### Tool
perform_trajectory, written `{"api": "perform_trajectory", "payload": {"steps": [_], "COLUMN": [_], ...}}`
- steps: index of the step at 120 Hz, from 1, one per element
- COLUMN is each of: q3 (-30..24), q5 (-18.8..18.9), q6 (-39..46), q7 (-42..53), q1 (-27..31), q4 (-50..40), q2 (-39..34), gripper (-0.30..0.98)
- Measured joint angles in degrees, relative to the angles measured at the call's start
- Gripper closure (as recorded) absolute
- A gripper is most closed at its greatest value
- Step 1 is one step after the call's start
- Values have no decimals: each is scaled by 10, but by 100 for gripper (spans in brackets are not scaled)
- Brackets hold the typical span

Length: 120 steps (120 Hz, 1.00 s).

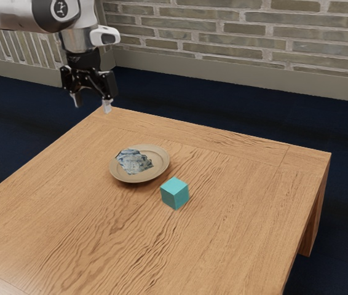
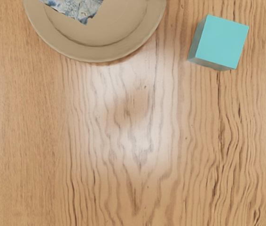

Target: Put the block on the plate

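Exterior view: my hand (image 1: 92,105) wide, empty; block (image 1: 174,193) below and ahead, probably light, stiff; pinch opposite sides.

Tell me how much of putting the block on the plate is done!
Nothing looks done: the block sits on the table beside the plate. Nothing's in hand: my open gripper hangs away from it. Left: grab it, lift it, set it on the plate.
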Motion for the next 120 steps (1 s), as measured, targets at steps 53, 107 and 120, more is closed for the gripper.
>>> {"api": "perform_trajectory", "payload": {"steps": [53,107,120], "q3": [-25,-75,-72], "q5": [-3,16,19], "q6": [33,50,61], "q7": [3,26,29], "q1": [-2,-21,-21], "q4": [39,104,108], "q2": [69,198,228], "gripper": [0,0,0]}}
